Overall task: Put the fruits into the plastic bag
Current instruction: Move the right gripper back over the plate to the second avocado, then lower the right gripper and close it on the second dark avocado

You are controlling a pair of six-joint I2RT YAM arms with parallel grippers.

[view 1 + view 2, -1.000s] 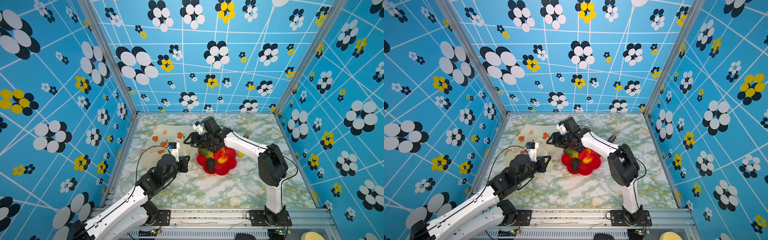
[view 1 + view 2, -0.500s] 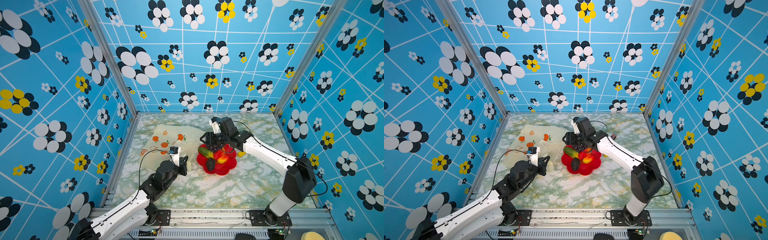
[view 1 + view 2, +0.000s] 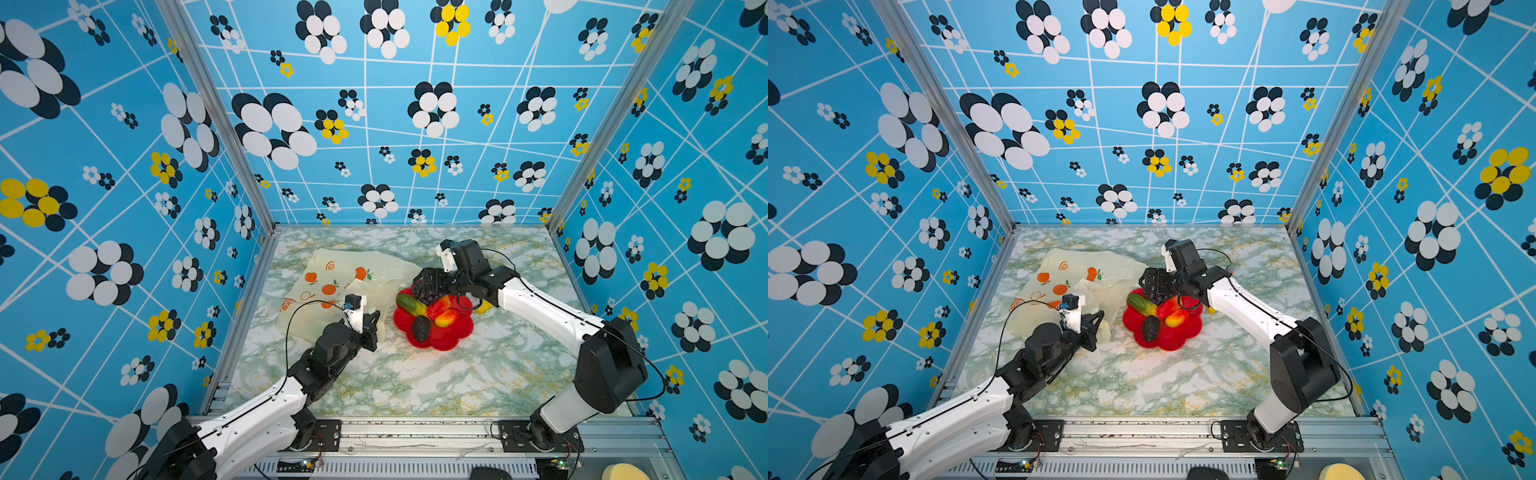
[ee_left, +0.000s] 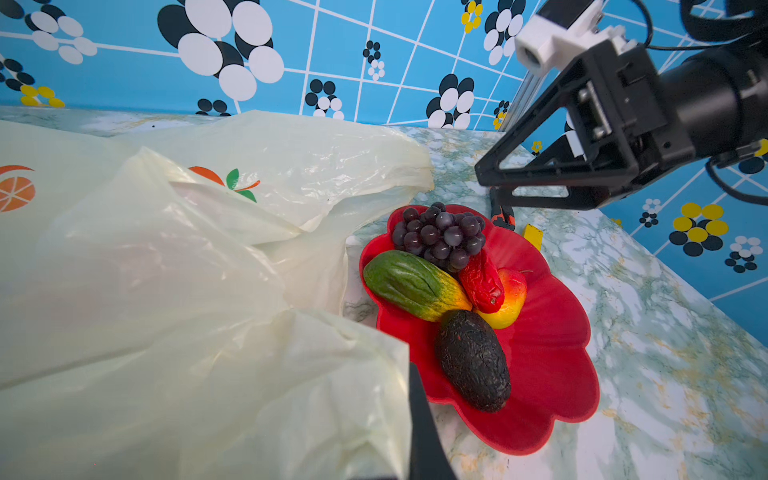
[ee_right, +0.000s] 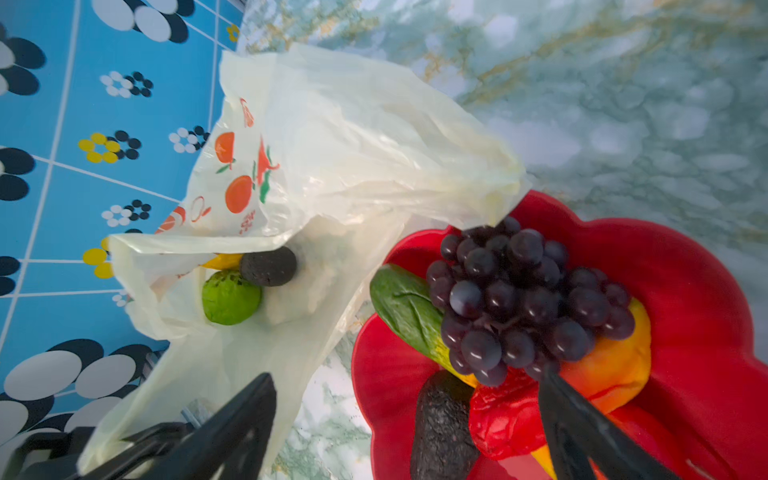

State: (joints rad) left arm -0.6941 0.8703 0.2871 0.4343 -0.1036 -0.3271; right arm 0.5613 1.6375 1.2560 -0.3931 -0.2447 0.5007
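L tool (image 3: 374, 323) clenched on near edge of plastic bag (image 3: 353, 266), left-centre tabletop (image 3: 415, 382). R tool (image 3: 420, 286) released, jaws wide, over grape bunch (image 4: 440, 237). Grapes, green-yellow fruit (image 4: 411, 284), black avocado (image 4: 473, 365) on red plate (image 3: 457, 334). Green fruit (image 5: 230, 297), dark oval pc (image 5: 268, 266) inside bag.

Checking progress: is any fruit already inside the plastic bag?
Yes, the right wrist view shows a green fruit and a dark oval fruit lying inside the plastic bag.
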